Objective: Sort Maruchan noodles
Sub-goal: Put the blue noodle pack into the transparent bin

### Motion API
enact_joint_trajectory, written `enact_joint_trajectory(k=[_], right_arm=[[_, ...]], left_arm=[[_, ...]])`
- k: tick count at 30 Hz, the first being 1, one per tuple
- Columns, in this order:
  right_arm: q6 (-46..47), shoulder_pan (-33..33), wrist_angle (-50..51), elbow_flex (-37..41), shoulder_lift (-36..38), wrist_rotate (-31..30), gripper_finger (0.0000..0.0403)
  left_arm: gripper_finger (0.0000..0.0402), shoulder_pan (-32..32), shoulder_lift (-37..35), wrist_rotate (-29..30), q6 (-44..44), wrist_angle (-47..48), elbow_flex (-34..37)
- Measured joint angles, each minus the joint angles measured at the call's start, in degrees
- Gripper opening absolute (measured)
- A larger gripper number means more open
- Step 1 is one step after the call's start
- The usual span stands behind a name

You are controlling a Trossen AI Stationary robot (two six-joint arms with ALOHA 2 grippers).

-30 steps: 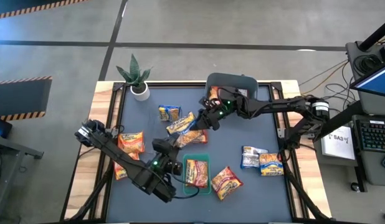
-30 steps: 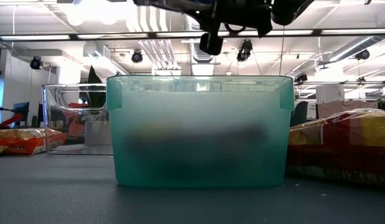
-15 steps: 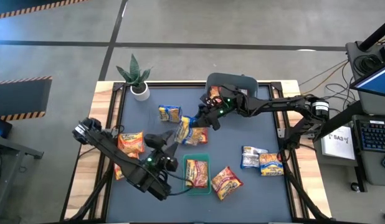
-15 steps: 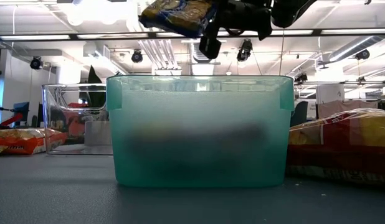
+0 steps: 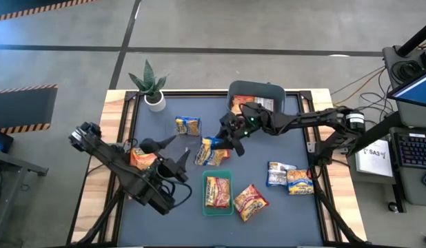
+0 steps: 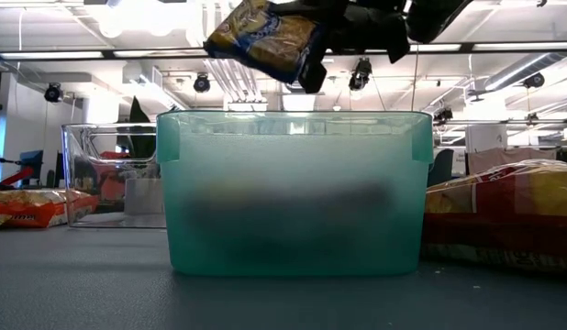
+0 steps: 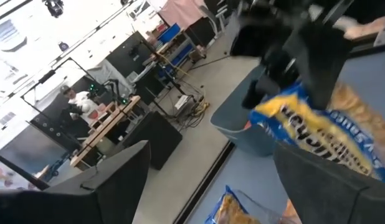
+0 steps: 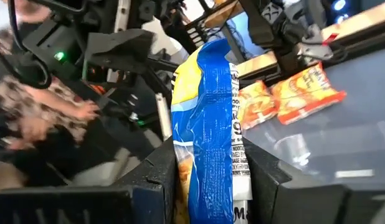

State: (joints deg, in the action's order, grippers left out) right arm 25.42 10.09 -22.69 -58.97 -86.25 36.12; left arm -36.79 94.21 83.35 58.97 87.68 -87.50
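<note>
- While the right hand (image 5: 231, 143) gripped a blue-and-yellow packet (image 5: 211, 152) and held it off the bench (image 5: 289, 207) near the middle, most sorting looked undone.
- Green bin (image 5: 218, 174) held one orange packet (image 5: 218, 191); grey bin (image 5: 255, 90) showed at least one.
- Left hand (image 5: 158, 147) stood wide open, empty, near the left side.
- Loose packets lay scattered: blue pair (image 5: 290, 177) at right, orange ones (image 5: 144, 158) at left.

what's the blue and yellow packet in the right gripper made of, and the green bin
Blue and yellow packet: looks like thin glossy plastic film; it creases and catches light between the right gripper fingers. Green bin: apparently frosted translucent plastic; dark shapes inside show only as blurs through its wall.
</note>
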Motion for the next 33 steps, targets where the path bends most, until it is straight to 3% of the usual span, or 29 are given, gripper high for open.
enact_joint_trajectory(k=[6,11,14,17,20,23,25,28,33], right_arm=[[-2.5,-0.7,-0.1,2.0,3.8,-2.9,0.0112],[-2.9,-0.7,0.2,5.6,8.7,-7.3,0.0111],[-3.4,-0.7,0.8,7.9,12.1,-10.4,0.0112],[-3.7,-0.7,1.0,10.1,15.1,-12.9,0.0114],[-3.8,-0.8,0.8,12.4,17.9,-15.1,0.0114],[-5.7,-1.8,-0.6,14.8,19.9,-15.9,0.0113],[-7.3,-3.3,-2.1,16.1,20.6,-17.3,0.0113],[-10.9,-6.4,-3.1,17.9,20.9,-20.7,0.0114],[-16.8,-11.6,-3.4,19.2,20.9,-28.3,0.0114]], left_arm=[[0.0305,1.1,-0.9,0.0,-1.0,-1.6,5.0],[0.029,2.7,-1.3,-2.4,-14.5,-3.9,3.5],[0.0281,4.8,-1.3,-13.5,-29.2,-9.6,0.0],[0.0268,6.7,-1.5,-25.9,-47.6,-22.7,-2.5],[0.0247,7.7,-2.5,-43.0,-67.9,-40.8,-1.7],[0.0224,9.5,-4.3,-58.7,-77.4,-52.3,0.9],[0.0214,11.1,-5.9,-60.0,-77.0,-56.2,3.4],[0.0206,13.6,-9.3,-56.2,-74.0,-64.0,10.2],[0.0211,15.9,-17.0,-55.3,-71.1,-85.2,25.7]])
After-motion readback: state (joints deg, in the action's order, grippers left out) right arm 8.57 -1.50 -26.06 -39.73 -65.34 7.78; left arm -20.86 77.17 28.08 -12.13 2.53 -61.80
